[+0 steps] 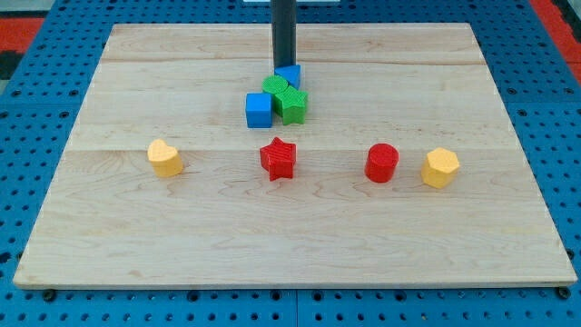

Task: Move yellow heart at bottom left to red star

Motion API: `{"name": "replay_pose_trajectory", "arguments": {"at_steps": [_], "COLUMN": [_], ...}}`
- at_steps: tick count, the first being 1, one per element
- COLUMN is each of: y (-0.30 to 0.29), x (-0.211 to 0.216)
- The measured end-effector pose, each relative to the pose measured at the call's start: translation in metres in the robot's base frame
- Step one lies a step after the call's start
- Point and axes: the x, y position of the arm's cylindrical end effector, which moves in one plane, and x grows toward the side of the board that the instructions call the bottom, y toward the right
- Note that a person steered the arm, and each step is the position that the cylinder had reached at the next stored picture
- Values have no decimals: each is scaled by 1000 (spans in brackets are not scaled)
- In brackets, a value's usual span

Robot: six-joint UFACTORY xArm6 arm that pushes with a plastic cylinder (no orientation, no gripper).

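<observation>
Four blocks sat bunched near the bench's [91, 227] far edge: a blue cube [260, 110], a green block [292, 104], another green block [275, 86] half hidden, and a blue block [290, 75] partly hiding my tip [283, 69]. The rod was cut off at the top. It had no hand, so nothing opened or closed. The yellow heart [165, 157] lay toward the left edge, well apart from the red star [278, 158] mid-bench. I could not tell which way it pointed.
</observation>
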Motion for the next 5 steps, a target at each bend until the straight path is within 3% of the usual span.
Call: {"name": "replay_pose_trajectory", "arguments": {"at_steps": [1,2,3,4,5], "y": [-11,-91,-175,-213,-193], "x": [2,-24,-24,21,70]}}
